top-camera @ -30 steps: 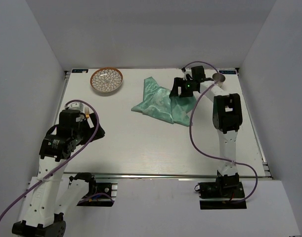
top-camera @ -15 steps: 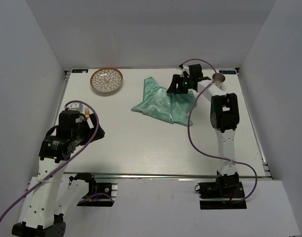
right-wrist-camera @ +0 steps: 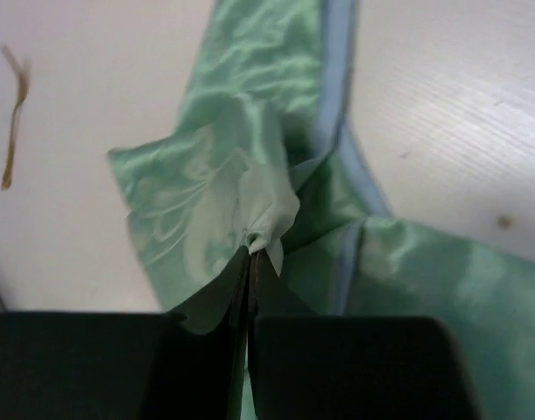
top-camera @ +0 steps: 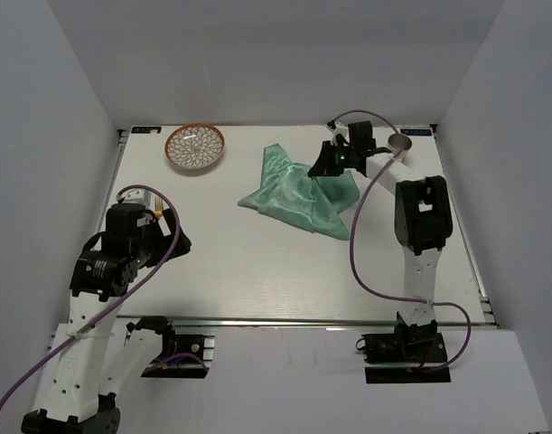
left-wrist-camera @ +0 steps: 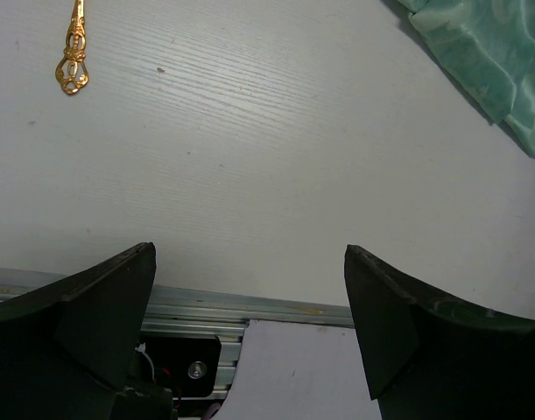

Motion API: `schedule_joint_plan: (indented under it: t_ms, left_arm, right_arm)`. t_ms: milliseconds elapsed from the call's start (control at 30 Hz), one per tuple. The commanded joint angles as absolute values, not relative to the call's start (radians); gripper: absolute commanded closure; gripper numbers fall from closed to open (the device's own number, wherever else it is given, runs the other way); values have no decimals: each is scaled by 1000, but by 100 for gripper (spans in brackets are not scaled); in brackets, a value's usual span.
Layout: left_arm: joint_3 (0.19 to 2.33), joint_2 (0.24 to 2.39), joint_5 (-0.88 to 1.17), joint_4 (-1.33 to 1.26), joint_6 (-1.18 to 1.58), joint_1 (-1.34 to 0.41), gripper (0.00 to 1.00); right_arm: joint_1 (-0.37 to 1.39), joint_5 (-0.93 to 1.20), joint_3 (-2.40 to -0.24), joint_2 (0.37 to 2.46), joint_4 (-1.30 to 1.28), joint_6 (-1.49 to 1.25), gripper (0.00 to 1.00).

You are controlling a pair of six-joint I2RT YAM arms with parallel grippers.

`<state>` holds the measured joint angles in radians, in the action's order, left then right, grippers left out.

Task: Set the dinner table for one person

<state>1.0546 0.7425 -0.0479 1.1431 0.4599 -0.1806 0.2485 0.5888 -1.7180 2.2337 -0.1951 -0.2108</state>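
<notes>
The dinner table (top-camera: 257, 271) is the white planked top with a metal rail at its front edge. A shiny green patterned cloth (top-camera: 294, 197) lies crumpled at its back middle. My right gripper (top-camera: 322, 170) is shut on a bunched fold of that cloth (right-wrist-camera: 223, 166), and the right wrist view shows the fabric pinched at the right gripper (right-wrist-camera: 254, 251). My left gripper (top-camera: 172, 233) hovers over the left side of the table. In its wrist view the left gripper (left-wrist-camera: 249, 255) stands wide open and holds nothing.
A patterned plate (top-camera: 194, 146) sits at the back left. A metal cup (top-camera: 400, 143) stands at the back right behind the right arm. A gold utensil (top-camera: 156, 211) lies by the left arm; its ornate handle (left-wrist-camera: 72, 66) shows in the left wrist view.
My right gripper has closed on the cloth's fold and shifted slightly, drawing the fabric up into a peak. The left arm has stayed put.
</notes>
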Motion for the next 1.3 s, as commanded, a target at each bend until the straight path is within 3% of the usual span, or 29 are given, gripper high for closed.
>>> schedule_joint_plan:
  t_ms: [0, 333, 433, 467, 533, 567, 700, 900, 1067, 1267]
  left_arm:
    - [1060, 747, -38, 1132, 454, -184, 2]
    - [1040, 761, 46, 1068, 466, -184, 2]
    - [1009, 747, 103, 1023, 472, -184, 2]
    - [1000, 735, 112, 1016, 480, -184, 2]
    - [967, 727, 123, 991, 488, -184, 2]
    - [956, 729, 126, 986, 489, -184, 2]
    - [936, 753, 156, 966, 488, -170, 2]
    - [939, 830, 221, 841, 607, -186, 2]
    - [940, 1014, 219, 665, 692, -186, 2]
    - [969, 1362, 283, 393, 796, -186, 5]
  right_arm:
    - [288, 684, -1553, 1988, -11, -230, 100]
    - [466, 761, -952, 1485, 250, -333, 100]
    - [528, 782, -769, 1315, 311, -380, 72]
    - [550, 798, -769, 1268, 311, -405, 49]
    - [577, 821, -438, 1114, 480, -469, 39]
    - [581, 825, -390, 1070, 482, -480, 29]
    - [588, 665, -310, 824, 277, -465, 11]
    - [581, -83, -414, 824, -183, -676, 11]
    - [581, -236, -453, 911, -290, -923, 11]
    - [580, -291, -390, 835, -227, -1026, 11]
